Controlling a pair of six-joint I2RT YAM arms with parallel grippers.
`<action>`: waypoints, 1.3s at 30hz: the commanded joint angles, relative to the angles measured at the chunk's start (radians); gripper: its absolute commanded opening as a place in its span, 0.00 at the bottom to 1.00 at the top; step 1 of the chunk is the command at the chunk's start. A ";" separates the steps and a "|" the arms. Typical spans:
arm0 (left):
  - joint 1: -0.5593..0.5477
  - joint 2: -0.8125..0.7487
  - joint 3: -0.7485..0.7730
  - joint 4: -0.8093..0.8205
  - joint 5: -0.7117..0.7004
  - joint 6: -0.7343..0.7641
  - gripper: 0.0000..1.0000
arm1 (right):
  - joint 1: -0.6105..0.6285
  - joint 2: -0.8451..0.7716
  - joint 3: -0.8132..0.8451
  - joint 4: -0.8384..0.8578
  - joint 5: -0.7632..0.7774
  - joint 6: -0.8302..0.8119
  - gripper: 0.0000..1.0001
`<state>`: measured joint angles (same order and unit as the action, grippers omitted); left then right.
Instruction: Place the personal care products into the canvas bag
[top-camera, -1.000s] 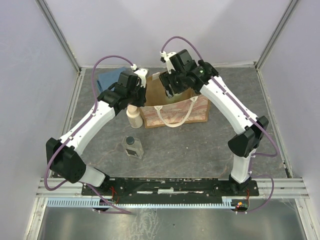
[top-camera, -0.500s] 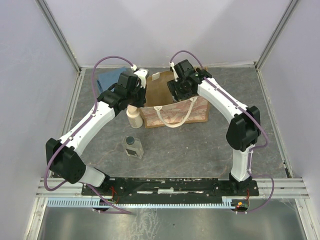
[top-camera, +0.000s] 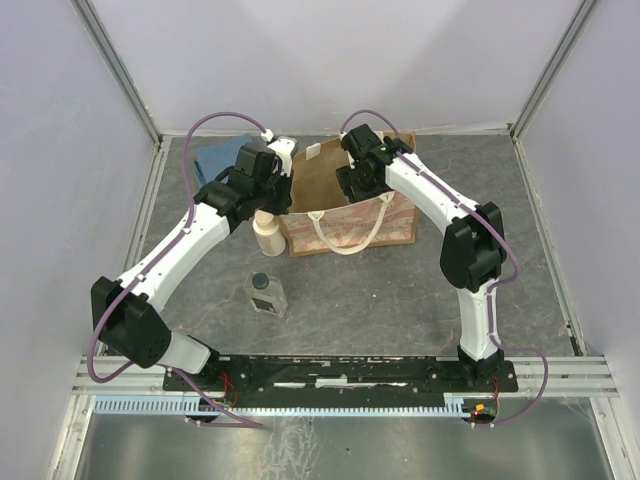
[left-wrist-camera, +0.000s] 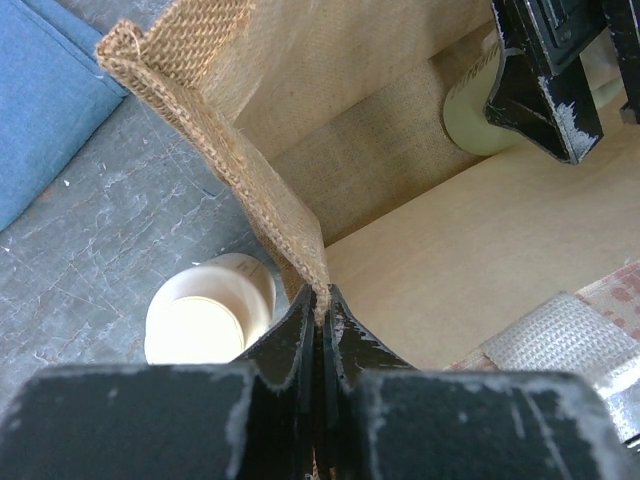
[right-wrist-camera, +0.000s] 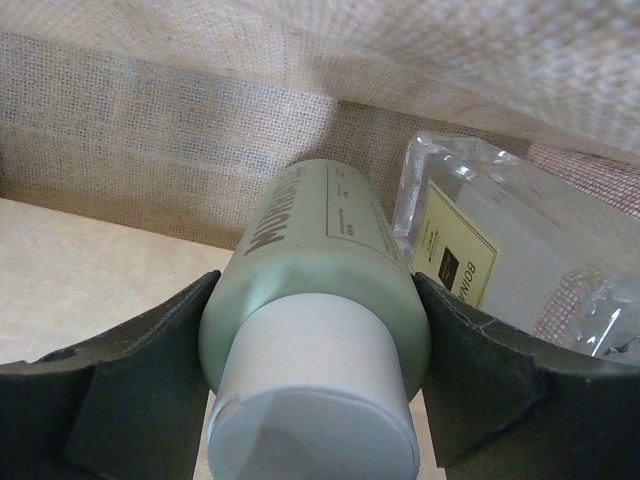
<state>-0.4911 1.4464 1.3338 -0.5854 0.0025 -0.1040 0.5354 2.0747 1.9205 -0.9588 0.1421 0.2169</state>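
Right fingers (right-wrist-camera: 140, 370) are clamping a pale greenish cylindrical plastic bottle with white cap (right-wrist-camera: 320, 290) low inside the tan woven canvas bag (left-wrist-camera: 200, 130) — smooth, light, probably slippery; mid-body hold suits it. Left fingers (left-wrist-camera: 287, 338) are pinching the floppy rim — holding the mouth open.

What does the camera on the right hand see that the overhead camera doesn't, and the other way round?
Only the right wrist view: a pale bottle gripped by the right hand, and a clear labelled bottle beside it. Only the overhead view: a blue cloth, a beige bottle standing beside the bag, a dark-capped bottle on the table. Both: the bag, with the right hand inside it.
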 joint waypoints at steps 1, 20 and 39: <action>0.000 -0.008 -0.003 -0.019 -0.001 0.054 0.03 | -0.010 -0.027 0.055 -0.019 0.047 0.014 0.16; 0.002 0.042 0.014 0.021 -0.010 0.064 0.03 | -0.009 -0.213 0.082 0.034 -0.004 -0.002 0.95; 0.064 0.131 0.115 0.006 0.030 0.107 0.03 | 0.314 -0.795 -0.620 0.578 -0.036 -0.177 1.00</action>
<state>-0.4641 1.5429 1.4090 -0.5682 0.0055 -0.0521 0.8124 1.3579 1.4719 -0.6296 0.1417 0.0795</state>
